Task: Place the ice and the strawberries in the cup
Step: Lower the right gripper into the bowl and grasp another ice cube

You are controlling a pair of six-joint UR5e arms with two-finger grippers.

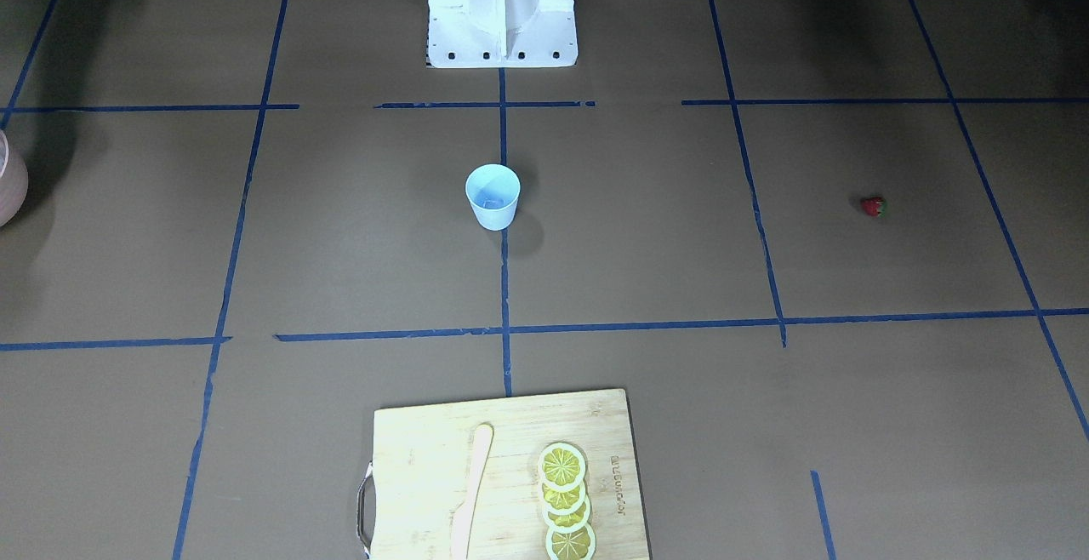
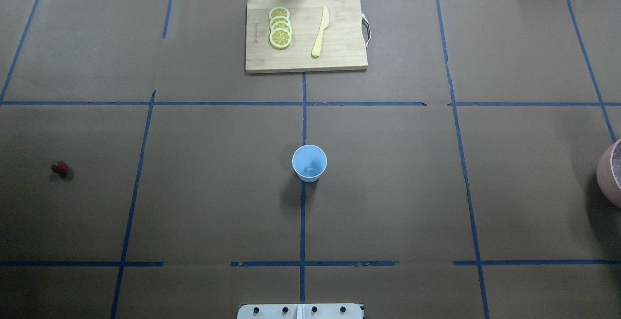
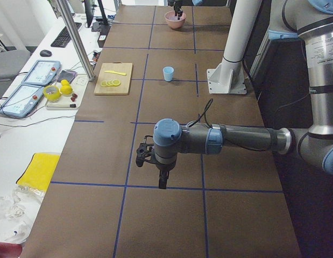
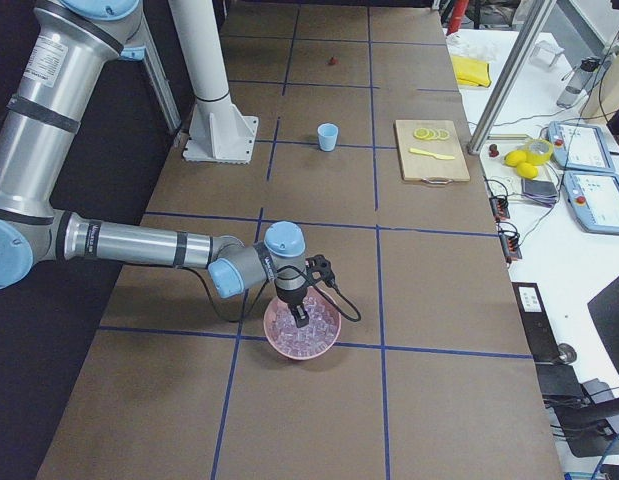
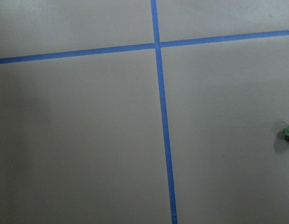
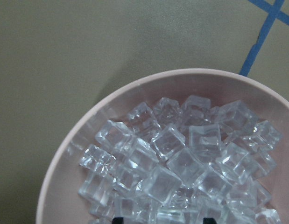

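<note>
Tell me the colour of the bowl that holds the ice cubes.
Pale pink. The bowl shows best in the right wrist view, close up.

ice [image 6: 172,172] in bowl [image 6: 65,186], cup [image 2: 309,163] mid-table

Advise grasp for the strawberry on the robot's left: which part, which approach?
Take the strawberry by its red body, at the widest part beside the green cap, straight down from above. It lies alone on the table, so both flanks are free. It seems to lie on its side, cap away from the cup; close across it, not cap to tip.
</note>
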